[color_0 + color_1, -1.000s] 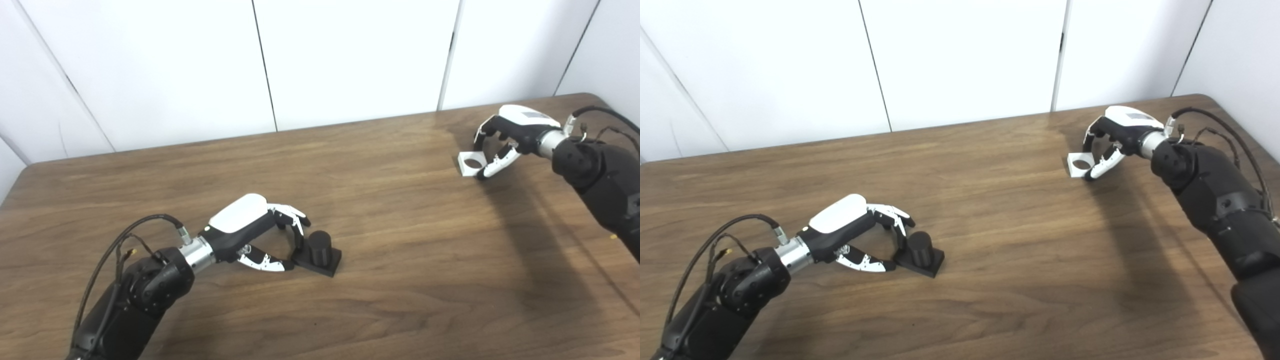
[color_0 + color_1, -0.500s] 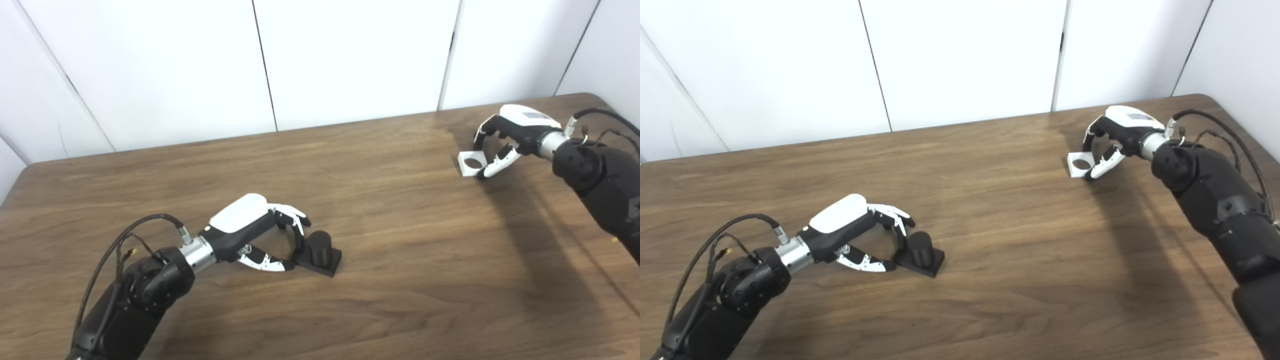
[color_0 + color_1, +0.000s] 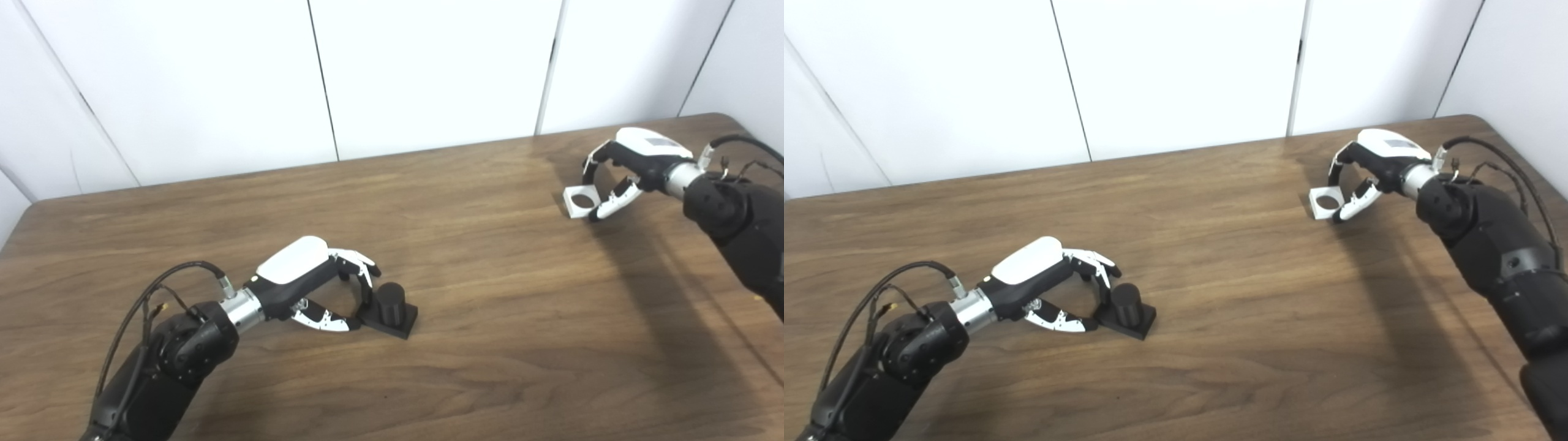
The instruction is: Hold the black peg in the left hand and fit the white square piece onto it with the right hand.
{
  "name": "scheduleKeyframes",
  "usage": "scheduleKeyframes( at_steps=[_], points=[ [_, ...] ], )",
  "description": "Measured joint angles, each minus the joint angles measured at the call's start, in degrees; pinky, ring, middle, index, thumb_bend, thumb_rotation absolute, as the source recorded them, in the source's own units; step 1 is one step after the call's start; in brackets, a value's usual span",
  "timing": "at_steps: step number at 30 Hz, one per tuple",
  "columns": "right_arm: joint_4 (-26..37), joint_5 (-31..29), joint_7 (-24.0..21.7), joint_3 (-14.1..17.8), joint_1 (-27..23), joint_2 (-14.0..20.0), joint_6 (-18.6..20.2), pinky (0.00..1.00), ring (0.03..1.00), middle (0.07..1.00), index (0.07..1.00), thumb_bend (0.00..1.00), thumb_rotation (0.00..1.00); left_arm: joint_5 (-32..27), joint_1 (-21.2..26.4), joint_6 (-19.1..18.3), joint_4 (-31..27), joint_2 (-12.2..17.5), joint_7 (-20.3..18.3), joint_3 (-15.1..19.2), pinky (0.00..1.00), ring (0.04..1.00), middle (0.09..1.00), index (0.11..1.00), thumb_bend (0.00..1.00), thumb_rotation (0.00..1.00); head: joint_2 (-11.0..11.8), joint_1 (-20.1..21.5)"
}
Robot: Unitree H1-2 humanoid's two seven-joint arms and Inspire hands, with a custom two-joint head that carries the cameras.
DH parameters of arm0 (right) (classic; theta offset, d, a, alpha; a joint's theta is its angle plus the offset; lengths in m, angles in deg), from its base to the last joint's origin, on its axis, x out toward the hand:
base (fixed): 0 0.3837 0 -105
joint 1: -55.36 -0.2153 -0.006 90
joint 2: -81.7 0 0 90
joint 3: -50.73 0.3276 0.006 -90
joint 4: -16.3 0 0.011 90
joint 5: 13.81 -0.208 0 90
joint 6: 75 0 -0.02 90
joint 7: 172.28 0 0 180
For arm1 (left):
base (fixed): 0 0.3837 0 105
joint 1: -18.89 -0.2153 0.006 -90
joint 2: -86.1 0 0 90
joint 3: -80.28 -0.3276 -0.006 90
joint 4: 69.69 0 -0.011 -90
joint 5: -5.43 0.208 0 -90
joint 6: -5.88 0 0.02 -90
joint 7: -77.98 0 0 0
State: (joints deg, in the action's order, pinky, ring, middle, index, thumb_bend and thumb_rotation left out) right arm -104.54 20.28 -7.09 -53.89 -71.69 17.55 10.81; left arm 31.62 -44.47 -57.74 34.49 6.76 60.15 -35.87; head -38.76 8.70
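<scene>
While the black peg [image 3: 391, 309] is pinched by the left hand [image 3: 318, 285], the white square piece [image 3: 580, 201] is gripped far right by the right hand [image 3: 625, 168].

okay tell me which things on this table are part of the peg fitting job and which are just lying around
Part of the job:
black peg, on its square base
white square piece, with a round hole
left hand, at the peg
right hand, at the white piece

Just lying about:
nothing visible; only the wooden table carries them

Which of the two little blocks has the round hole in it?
The white square piece at the right hand. The black peg by the left hand carries an upright cylinder instead.
</scene>
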Motion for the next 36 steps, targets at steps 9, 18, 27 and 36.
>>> scheduleKeyframes(
  at_steps=[9, 18, 27, 36],
  points=[
    [2.9, 0.1, -1.4, 0.3, -0.1, 0.0, 0.2, 0.72, 0.799, 0.765, 0.484, 0.52, 0.13, 0.0, 0.0, 0.0, 0.0, -0.1, 0.0, 0.1, 0.6, 0.741, 0.768, 0.491, 0.52, 0.07, -0.4, -0.4],
    [10.2, -4.3, -4.2, 3.4, -0.2, -0.2, 1.5, 0.73, 0.802, 0.76, 0.483, 0.52, 0.13, 0.1, 0.1, -0.2, 0.0, -0.2, 0.0, 0.1, 0.6, 0.746, 0.769, 0.491, 0.52, 0.07, -0.5, -0.9],
    [21.3, -7.6, -9.8, 3.3, 0.1, -1.8, 3.4, 0.69, 0.784, 0.761, 0.482, 0.53, 0.14, 0.2, 0.1, -0.2, 0.0, -0.2, 0.0, 0.1, 0.6, 0.74, 0.765, 0.491, 0.52, 0.07, -0.6, -1.3],
    [32.5, -10.1, -15.8, 1.6, 0.1, -6.2, 5.6, 0.71, 0.798, 0.76, 0.48, 0.52, 0.14, 0.5, 0.2, -0.1, 0.2, -0.4, 0.1, 0.1, 0.59, 0.738, 0.764, 0.491, 0.52, 0.07, -0.7, -2.0]
  ],
)
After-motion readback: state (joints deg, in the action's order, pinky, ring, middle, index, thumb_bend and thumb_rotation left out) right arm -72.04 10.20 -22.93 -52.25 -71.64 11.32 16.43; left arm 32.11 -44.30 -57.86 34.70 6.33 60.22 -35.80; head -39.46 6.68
